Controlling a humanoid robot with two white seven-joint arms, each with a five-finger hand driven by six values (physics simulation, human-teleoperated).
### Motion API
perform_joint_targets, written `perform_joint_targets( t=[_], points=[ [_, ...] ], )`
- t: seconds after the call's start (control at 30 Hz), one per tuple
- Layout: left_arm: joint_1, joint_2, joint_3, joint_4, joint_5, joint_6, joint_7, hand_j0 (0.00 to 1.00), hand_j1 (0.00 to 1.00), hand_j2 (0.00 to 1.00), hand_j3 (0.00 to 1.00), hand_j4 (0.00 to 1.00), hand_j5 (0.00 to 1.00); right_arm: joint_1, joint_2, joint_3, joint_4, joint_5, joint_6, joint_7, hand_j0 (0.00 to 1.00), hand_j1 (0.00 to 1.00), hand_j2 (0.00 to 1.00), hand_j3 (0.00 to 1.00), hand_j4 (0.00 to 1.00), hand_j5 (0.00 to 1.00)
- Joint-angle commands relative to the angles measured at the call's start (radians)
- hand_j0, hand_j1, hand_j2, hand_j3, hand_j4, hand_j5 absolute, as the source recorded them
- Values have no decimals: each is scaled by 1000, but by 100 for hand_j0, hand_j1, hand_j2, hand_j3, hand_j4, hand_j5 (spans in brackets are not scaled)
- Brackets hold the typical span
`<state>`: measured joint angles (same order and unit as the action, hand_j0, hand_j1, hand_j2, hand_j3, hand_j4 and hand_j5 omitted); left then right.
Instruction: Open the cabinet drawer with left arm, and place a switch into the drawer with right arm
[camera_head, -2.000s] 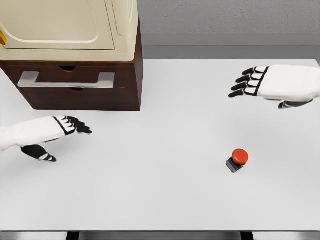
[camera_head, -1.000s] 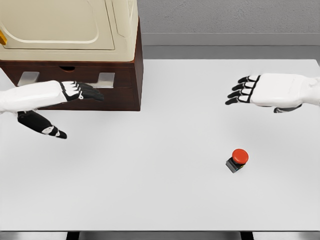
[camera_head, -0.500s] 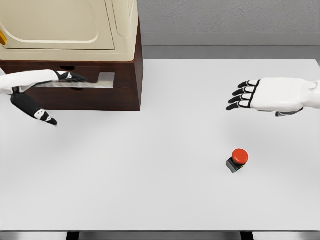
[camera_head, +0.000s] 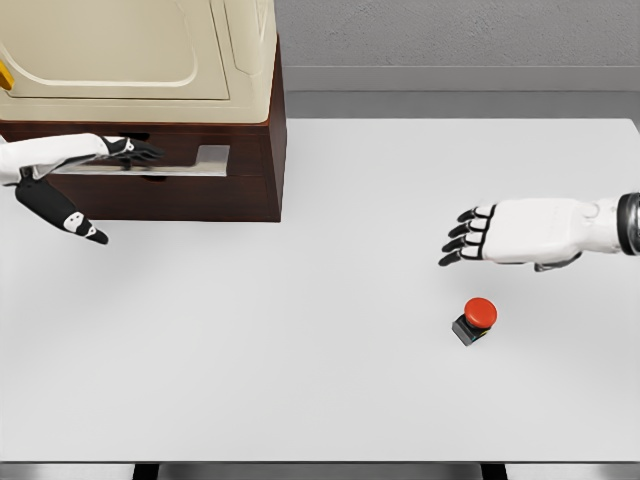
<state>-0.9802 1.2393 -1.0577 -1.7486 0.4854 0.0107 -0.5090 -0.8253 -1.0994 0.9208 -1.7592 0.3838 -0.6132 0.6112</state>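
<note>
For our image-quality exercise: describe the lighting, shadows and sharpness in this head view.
Head view: flat, even light, no glare on the white table; only a faint soft shadow beside the red button switch; the dark cabinet and both hands are slightly soft-edged.

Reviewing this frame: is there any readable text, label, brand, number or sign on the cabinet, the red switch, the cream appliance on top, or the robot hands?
None: no readable text shows anywhere in the head view.
Cabinet and its drawer handle: no text.
Switch: plain red cap on a dark base, no marking.
Cream appliance: no lettering.
Left robot hand and right robot hand: black and white only, no text.
</note>
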Motion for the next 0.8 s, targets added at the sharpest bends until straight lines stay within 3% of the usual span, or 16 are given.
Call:
perform_joint_targets(
  t=[0.0,0.33,0.77],
  points=[
    [0,2,-2,8,-22,3,0,100,100,100,100,100,100,0,7,15,0,-3,2,0,100,100,100,100,100,100],
    [-6,-1,-2,34,-30,5,1,100,100,100,100,100,100,3,9,85,-2,-2,2,0,100,100,100,100,100,100],
    [2,-3,-24,27,-33,-8,1,100,100,100,100,100,100,9,30,99,-2,-5,2,0,100,100,100,100,100,100]
  ],
)
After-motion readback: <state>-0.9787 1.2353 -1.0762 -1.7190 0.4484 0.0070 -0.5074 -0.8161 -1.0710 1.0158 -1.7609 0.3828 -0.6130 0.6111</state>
